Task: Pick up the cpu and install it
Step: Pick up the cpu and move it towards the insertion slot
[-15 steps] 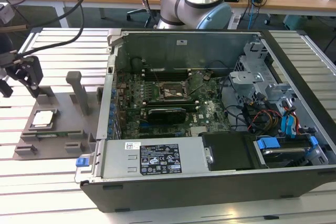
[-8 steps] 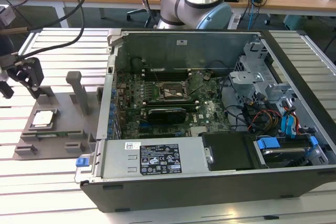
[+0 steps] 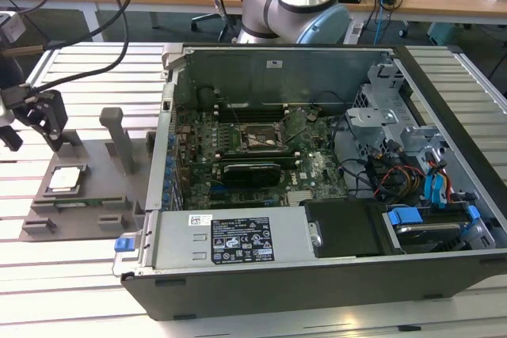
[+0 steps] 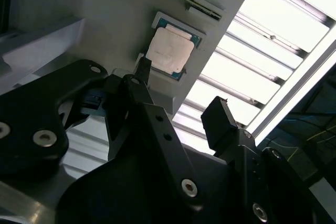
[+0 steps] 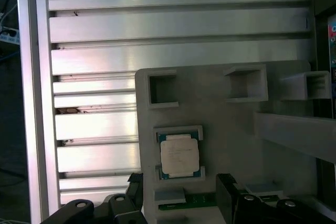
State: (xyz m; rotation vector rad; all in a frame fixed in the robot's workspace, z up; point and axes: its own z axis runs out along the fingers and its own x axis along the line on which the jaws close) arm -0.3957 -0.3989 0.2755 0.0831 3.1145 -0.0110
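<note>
Cpu (image 3: 65, 178) lay flat in a recess of the grey tray (image 3: 103, 156) at the left, untouched; the end effector (image 3: 33, 138) hung above it, not touching, spread and empty. Gripping well likely meant centring over it and squaring both fingers (image 4: 218, 119) to opposite edges. Rightward stood the open computer case (image 3: 317, 271).

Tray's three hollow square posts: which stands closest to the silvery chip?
The corner post, beside the slatted table; the cpu lies in line with it, the others sit farther along.
</note>
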